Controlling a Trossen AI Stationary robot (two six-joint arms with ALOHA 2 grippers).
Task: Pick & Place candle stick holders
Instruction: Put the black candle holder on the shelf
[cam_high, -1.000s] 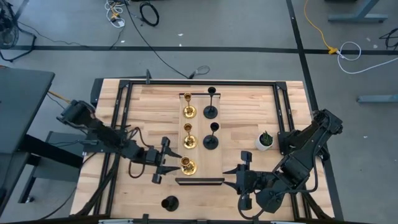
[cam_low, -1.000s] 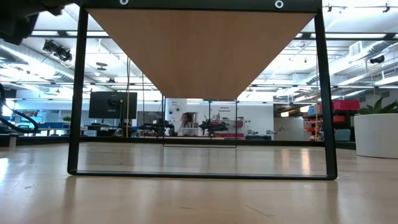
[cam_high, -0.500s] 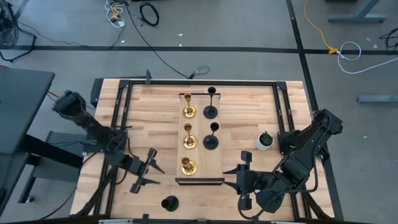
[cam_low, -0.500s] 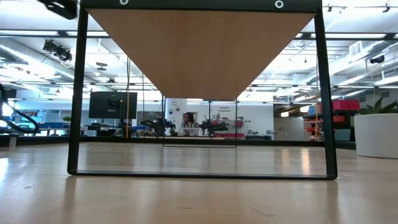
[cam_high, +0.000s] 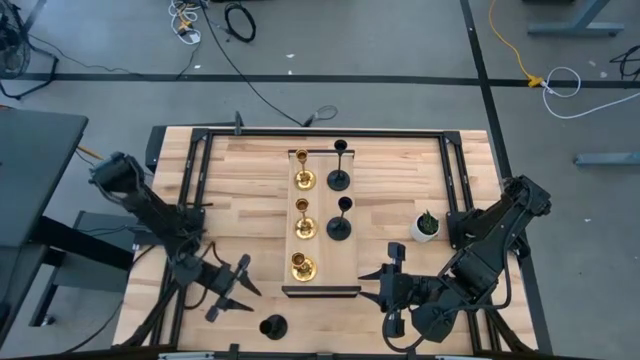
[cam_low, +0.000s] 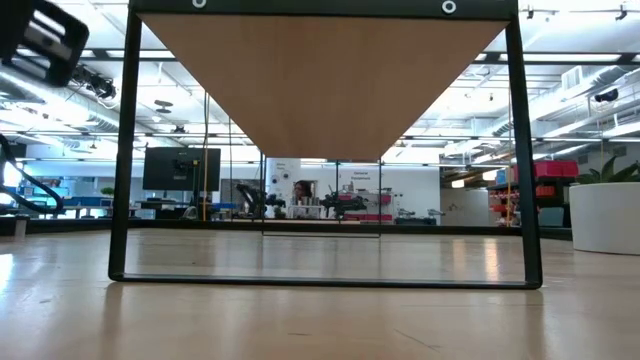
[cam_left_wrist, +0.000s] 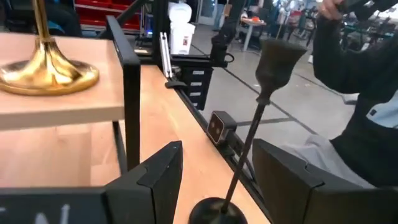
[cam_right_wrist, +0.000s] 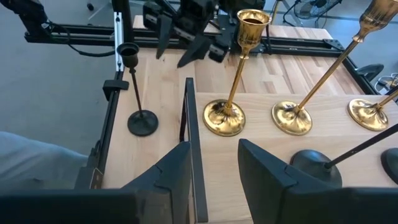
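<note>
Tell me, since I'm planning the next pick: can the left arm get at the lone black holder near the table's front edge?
Probably yes. The left gripper, open, sits just beside the lone black holder, which stands upright off the raised stand with nothing between them.

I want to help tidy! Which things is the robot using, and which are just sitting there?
Job: three gold candle stick holders, three black candle stick holders, open left gripper by the lone black one.
Lying about: plant pot, idle right gripper.

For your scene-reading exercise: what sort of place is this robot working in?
Probably a robotics lab or open workshop: a wooden table on bare concrete with loose cables, and beyond it a monitor and long rows of ceiling lights.
</note>
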